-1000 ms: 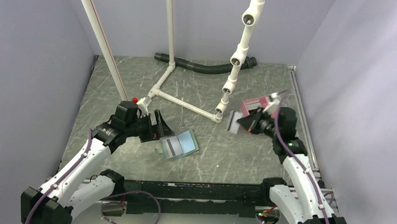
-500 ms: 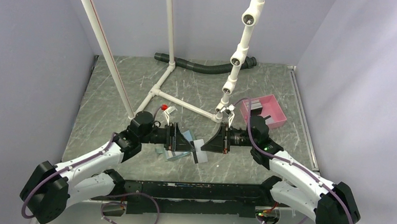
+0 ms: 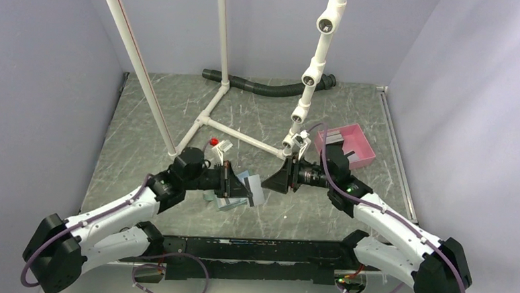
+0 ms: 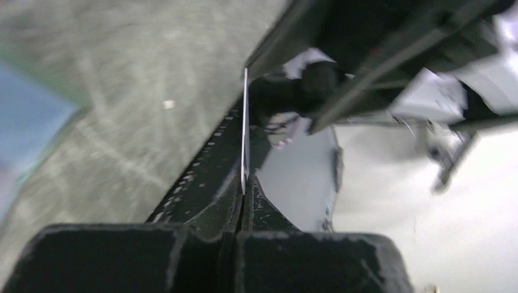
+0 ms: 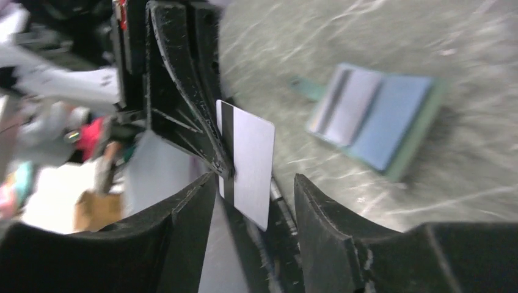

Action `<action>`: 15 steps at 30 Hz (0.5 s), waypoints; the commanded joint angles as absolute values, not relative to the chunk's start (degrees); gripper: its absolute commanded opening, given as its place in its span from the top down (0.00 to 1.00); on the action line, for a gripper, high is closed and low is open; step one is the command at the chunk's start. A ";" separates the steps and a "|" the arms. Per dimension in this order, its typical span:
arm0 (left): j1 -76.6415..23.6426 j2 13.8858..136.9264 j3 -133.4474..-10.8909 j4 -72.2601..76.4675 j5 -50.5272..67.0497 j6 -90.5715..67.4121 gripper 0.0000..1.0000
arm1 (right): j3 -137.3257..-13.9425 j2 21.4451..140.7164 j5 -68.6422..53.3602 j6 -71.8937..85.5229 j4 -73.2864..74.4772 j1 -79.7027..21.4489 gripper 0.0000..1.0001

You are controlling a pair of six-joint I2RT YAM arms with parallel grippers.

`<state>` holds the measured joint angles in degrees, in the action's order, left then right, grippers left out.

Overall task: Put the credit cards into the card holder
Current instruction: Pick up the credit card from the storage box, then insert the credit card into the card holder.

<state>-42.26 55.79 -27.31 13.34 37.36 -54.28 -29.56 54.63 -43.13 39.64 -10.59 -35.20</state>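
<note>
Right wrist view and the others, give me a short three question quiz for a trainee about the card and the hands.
1. True or false: the card holder lies open.
2. Fill in: the right hand is ___ (open or shut).
3. The grey card is gripped by: A the left hand, B the right hand, C neither.
Key: 1 true; 2 open; 3 A.

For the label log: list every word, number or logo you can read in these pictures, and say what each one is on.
No readable text anywhere in these views.
The card pinched in the left gripper: pale face with a dark stripe, no print visible.
The card holder: blurred, no lettering visible.
The pink tray: too small to tell.
</note>
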 commanded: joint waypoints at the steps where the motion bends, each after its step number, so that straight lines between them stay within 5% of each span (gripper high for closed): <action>1: -37.63 56.58 -36.43 -22.55 21.48 -46.79 1.00 | -36.60 54.35 -21.46 25.29 7.64 -37.16 0.44; 5: -26.47 60.03 -36.60 -24.61 33.85 -43.76 1.00 | -38.80 60.81 -19.89 22.69 5.81 -41.37 0.48; 10: -19.70 64.19 -36.68 -21.91 41.22 -43.10 1.00 | -45.73 74.14 -13.53 20.64 4.56 -47.64 0.88; 15: -19.51 67.86 -35.60 -18.38 41.60 -45.42 1.00 | -52.80 88.18 -10.82 19.21 4.37 -49.77 1.00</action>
